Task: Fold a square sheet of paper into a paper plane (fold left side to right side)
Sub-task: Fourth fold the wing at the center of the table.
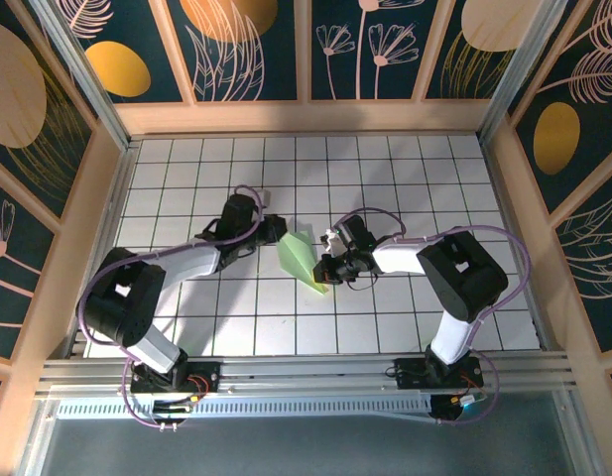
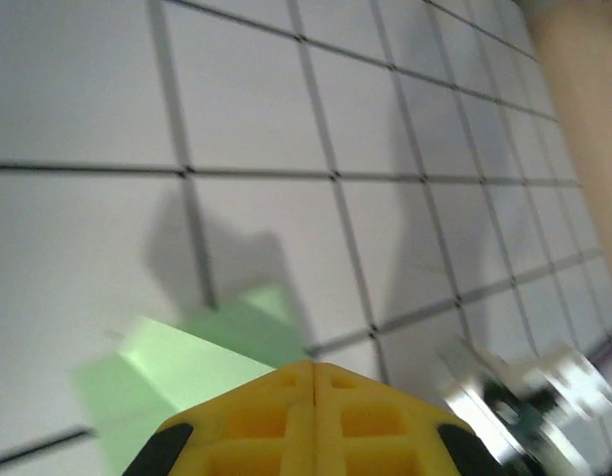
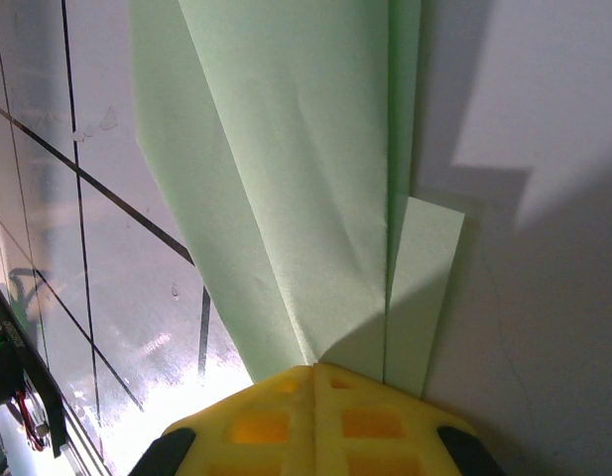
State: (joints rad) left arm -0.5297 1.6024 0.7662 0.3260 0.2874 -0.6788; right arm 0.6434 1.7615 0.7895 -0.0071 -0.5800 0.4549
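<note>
I see the paper plane (image 1: 304,260) lying mid-surface (image 1: 236,327), nose toward 5 o'clock. My left tool (image 1: 278,232), fingers pressed together, sits at its 10 o'clock end. My right tool (image 1: 325,268), likewise pressed together, is at its 4 o'clock edge.

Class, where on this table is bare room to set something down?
Free: far rows of the white grid-tiled table by the wooden back wall; near tiles before the metal rail. Crowded: centre, pale green folded paper between left arm and right arm.
</note>
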